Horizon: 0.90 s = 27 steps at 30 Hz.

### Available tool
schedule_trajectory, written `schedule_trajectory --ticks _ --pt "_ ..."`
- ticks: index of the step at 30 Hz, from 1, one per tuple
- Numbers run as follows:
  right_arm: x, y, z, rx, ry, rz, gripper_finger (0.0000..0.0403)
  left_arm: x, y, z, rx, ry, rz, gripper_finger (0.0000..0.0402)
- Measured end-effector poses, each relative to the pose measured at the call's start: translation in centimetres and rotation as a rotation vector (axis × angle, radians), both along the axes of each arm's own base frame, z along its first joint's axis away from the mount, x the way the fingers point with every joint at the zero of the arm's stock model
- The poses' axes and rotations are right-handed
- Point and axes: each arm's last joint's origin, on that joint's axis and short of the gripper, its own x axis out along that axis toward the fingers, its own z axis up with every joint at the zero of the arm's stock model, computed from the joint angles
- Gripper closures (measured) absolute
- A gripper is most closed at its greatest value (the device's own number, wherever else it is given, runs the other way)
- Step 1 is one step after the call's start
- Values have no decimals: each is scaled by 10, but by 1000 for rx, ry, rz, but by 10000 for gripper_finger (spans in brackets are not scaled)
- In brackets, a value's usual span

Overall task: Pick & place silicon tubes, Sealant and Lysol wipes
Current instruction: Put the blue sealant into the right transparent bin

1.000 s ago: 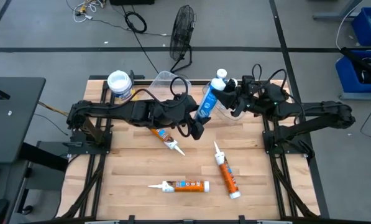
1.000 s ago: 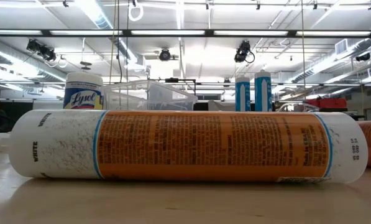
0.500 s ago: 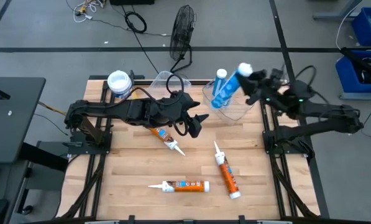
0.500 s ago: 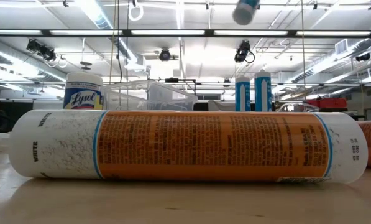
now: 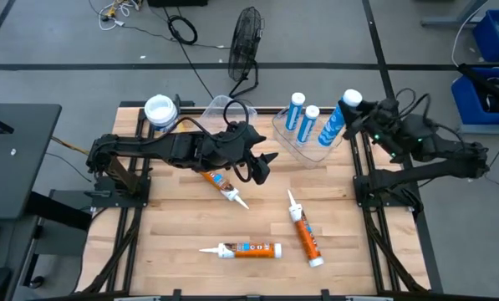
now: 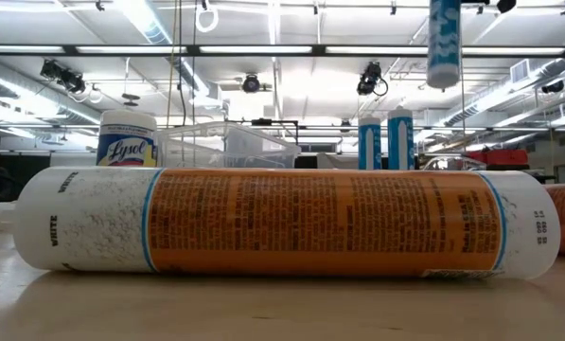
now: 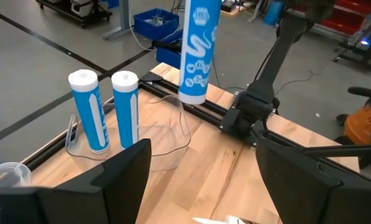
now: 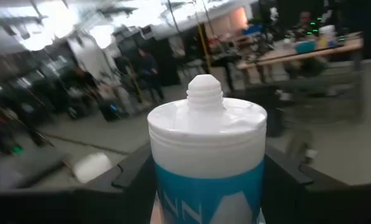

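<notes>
Orange tubes (image 5: 252, 249) before clear bin (image 5: 309, 149)

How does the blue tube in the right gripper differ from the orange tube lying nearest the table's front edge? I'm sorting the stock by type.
The blue tube is blue and white, held aloft in the right gripper above the clear bin. The orange tube is orange and white, lying flat on the table, untouched. The orange one has a long pointed nozzle; the blue one shows only a short threaded stub. Both are slim cylinders.
</notes>
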Motion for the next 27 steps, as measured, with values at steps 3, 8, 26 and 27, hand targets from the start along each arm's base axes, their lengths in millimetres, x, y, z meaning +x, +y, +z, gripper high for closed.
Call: schedule_trajectory --ticks 3,8,26,27 --pt "5 2 -7 -5 80 -36 191 0 0 0 5 3 7 106" --pt "12 4 -15 -4 162 -46 187 0 0 0 5 6 7 106" --pt "38 6 -77 -104 171 -48 185 -3 -2 -5 3 53 4 106" --pt "38 6 -78 -113 175 -49 185 -3 -3 -5 2 52 3 106"
